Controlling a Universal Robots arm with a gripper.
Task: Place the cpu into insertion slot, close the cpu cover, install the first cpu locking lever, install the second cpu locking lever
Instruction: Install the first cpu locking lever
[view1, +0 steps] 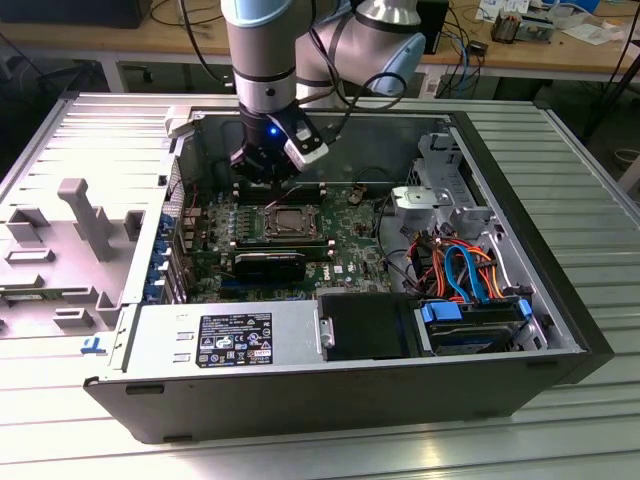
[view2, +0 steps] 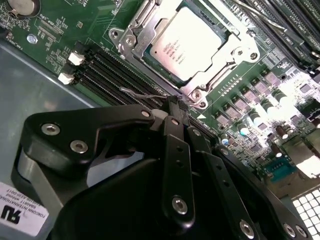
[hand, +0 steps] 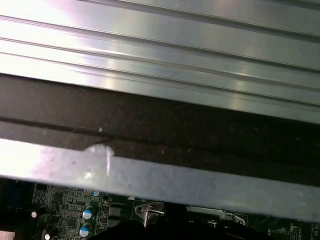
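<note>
Cpu (view2: 186, 41), square with dull silver-grey top, seated flat in the insertion slot (view1: 290, 221), framed by the silver windowed cpu cover (view2: 134, 26) lying closed over it.

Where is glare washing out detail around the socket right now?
In the second wrist view, bright light blows out the board's edge past the cpu cover, while the cpu top stays readable; in the first wrist view, the ribbed metal panel glares white; in the exterior view, the gripper shades the socket area.
</note>
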